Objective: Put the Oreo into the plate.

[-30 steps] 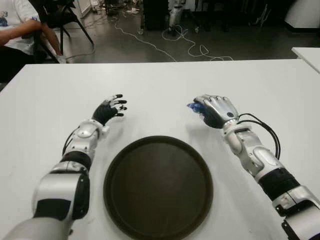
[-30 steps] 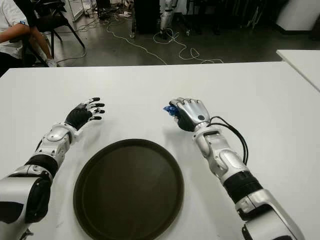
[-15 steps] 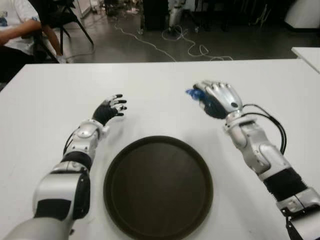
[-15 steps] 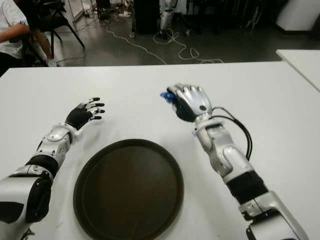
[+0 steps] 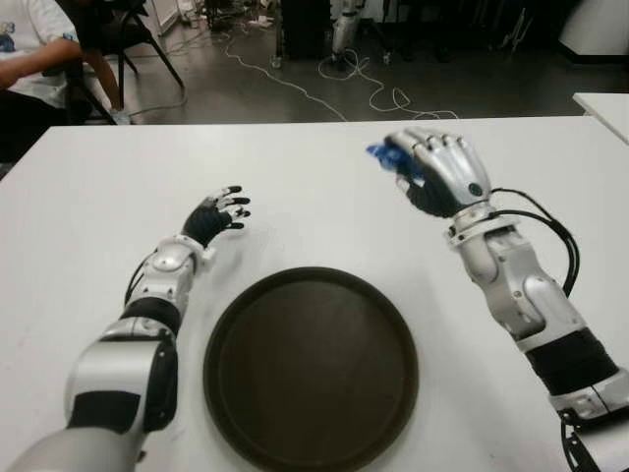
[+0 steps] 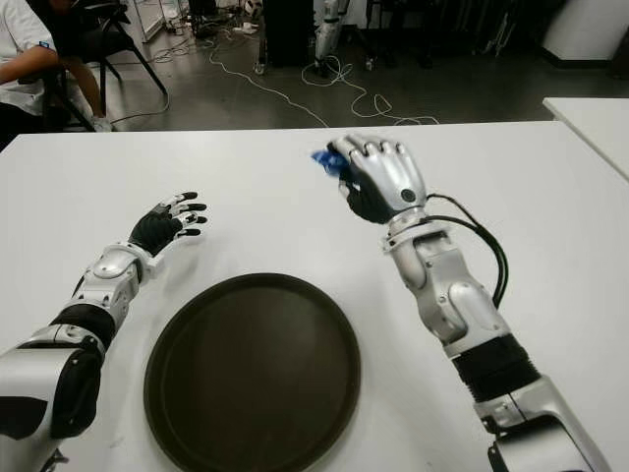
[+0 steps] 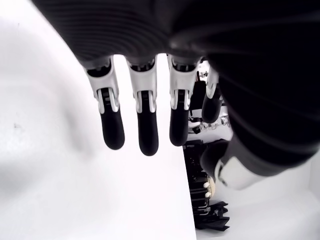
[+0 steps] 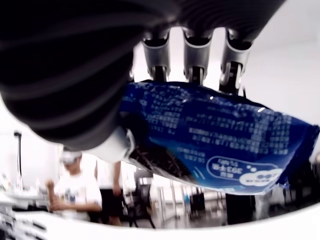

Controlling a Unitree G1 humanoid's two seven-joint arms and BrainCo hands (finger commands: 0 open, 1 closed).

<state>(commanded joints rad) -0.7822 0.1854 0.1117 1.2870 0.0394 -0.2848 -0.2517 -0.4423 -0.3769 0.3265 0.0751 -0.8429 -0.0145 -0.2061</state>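
At the bottom centre of the eye views sits the plate (image 5: 311, 368), a broad, round, dark brown dish with a low raised rim and a dull, slightly glossy floor, and nothing lies in it, so the delivery itself is not yet done. It rests on the tabletop (image 5: 88, 187), a smooth, matte white slab with a straight far edge. Left of the plate and a little above it in the frame shows the left hand (image 5: 217, 215), black-fingered on a silver forearm; its wrist view shows the fingers (image 7: 111, 131) straight and spread, rubbery dark tips on pale jointed segments, holding nothing (it seems idle). Higher, at the upper right of centre, the right hand (image 5: 432, 173), silver-shelled with a black palm, is raised off the tabletop, above and to the right of the plate's far rim, its fingers curled around the Oreo (image 5: 385, 153). That is a small blue packet, a glossy crinkled film wrapper with white print, seen close in the right wrist view (image 8: 215, 136), one end poking out past the fingers. So the pick-up looks complete; what is left, as I judge it, is carrying the packet over the plate and letting go. Beyond the tabletop lie a grey floor with loose white cables (image 5: 334, 88) and, at the upper left, a seated person (image 5: 29, 59).
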